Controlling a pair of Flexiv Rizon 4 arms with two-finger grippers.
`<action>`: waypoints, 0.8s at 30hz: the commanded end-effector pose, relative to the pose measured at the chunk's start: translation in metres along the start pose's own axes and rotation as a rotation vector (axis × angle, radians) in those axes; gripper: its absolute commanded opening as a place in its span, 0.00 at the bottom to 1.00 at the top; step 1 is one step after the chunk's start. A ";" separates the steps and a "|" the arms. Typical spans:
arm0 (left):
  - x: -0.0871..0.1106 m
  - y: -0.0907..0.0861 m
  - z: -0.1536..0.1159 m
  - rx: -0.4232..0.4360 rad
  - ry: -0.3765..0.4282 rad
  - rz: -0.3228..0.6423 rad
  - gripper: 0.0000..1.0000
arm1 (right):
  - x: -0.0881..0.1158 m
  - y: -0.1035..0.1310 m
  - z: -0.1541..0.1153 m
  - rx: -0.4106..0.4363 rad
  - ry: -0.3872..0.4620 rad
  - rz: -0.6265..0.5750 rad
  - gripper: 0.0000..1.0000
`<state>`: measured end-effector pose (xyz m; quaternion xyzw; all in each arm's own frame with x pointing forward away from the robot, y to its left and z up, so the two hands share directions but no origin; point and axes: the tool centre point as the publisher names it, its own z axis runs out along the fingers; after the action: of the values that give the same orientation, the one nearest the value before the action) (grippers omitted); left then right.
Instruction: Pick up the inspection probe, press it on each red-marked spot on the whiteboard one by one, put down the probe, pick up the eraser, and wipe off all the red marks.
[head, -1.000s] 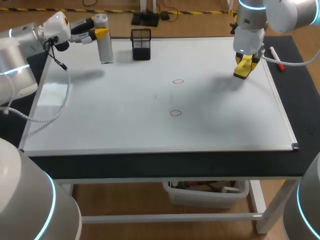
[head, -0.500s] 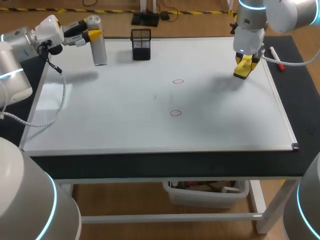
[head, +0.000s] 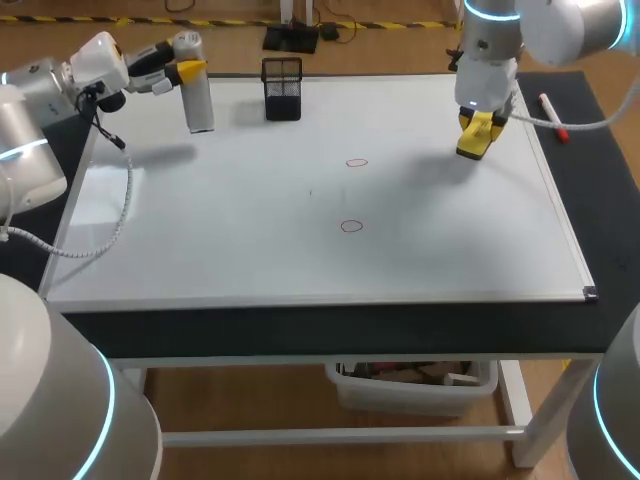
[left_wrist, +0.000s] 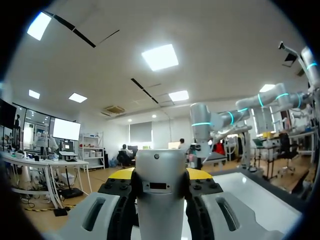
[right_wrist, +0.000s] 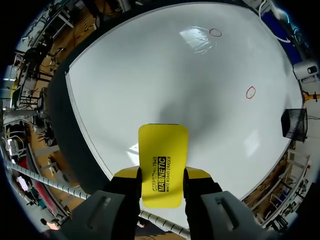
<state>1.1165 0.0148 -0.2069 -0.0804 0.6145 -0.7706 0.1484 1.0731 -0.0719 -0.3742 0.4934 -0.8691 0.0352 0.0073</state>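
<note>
While my left jaws clamp the probe (head: 198, 90) and my right jaws the eraser (right_wrist: 163, 165), wiping seems next: lower it onto the far red mark.

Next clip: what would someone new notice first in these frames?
The bright yellow eraser stands out first, clamped in the right gripper over the far right of the whiteboard. Across the board, the left gripper holds the silver probe upright near the far left corner. Two red marks sit mid-board.

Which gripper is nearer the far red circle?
Right. The right gripper, with the eraser, is well to the right of the circle; the left gripper, with the probe, is at the whiteboard's far-left corner.
</note>
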 end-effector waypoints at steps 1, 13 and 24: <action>0.002 -0.003 0.000 -0.002 -0.006 0.002 0.00 | -0.017 0.009 0.001 0.002 0.005 -0.034 0.00; 0.002 -0.003 0.000 -0.002 -0.006 0.002 0.00 | -0.076 0.051 -0.009 0.016 -0.028 -0.223 0.00; 0.002 -0.003 0.000 -0.002 -0.006 0.002 0.00 | -0.124 0.078 -0.008 0.021 -0.047 -0.378 0.00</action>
<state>1.1154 0.0150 -0.2058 -0.0816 0.6150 -0.7700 0.1490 1.0649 0.0656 -0.3731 0.6449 -0.7636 0.0263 -0.0189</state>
